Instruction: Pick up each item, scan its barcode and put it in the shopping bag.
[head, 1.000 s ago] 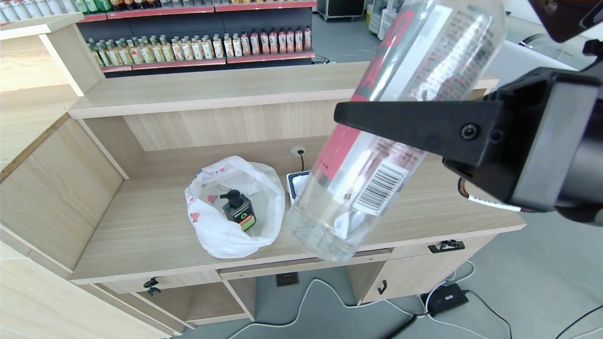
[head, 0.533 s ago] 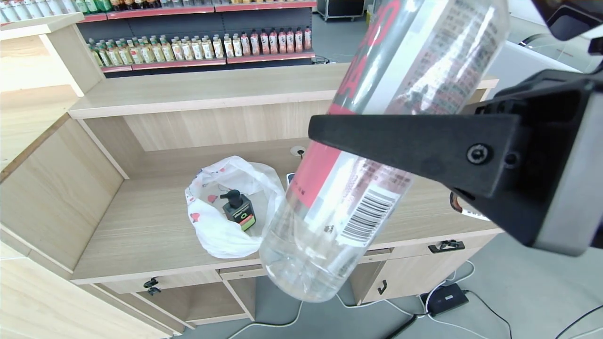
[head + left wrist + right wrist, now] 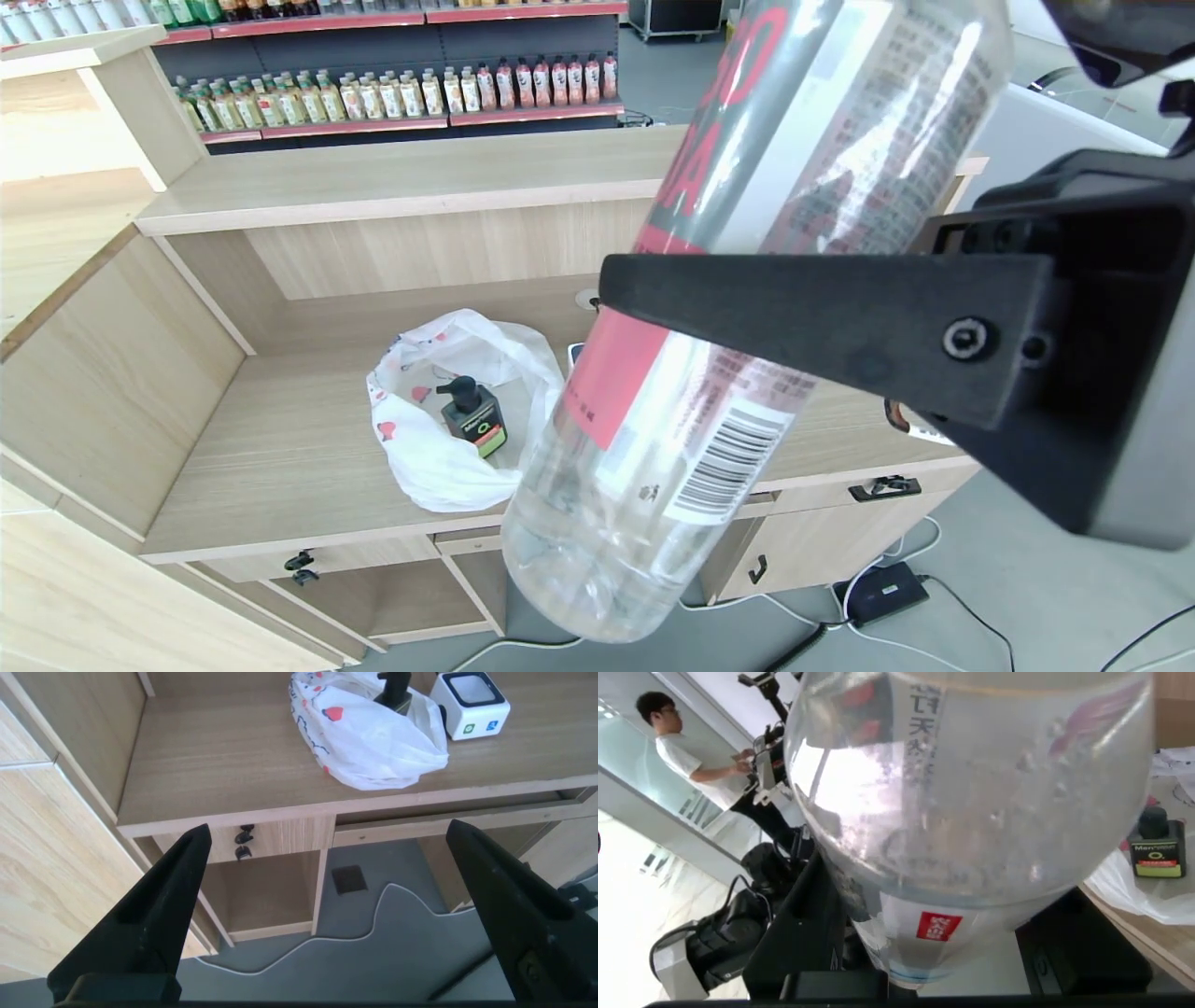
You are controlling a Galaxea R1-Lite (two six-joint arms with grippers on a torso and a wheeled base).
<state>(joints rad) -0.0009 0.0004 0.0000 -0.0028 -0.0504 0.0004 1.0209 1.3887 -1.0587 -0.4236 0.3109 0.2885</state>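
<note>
Our right tool (image 3: 714, 303) grips the bottle (image 3: 644, 495) above the worktop (image 3: 280, 448); next, we think, its barcode (image 3: 724, 457) must face the scanner (image 3: 470, 705). Our left tool (image 3: 327, 833) is open.

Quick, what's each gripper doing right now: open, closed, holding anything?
Left gripper: open, holding nothing.
Right gripper: closed on the clear bottle.

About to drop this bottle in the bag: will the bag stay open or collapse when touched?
The bag is thin plastic slumped on the counter, so it will probably fold and slide if nudged. The pump bottle inside may anchor it somewhat. The clear bottle looks round and smooth, so it could roll once released.
</note>
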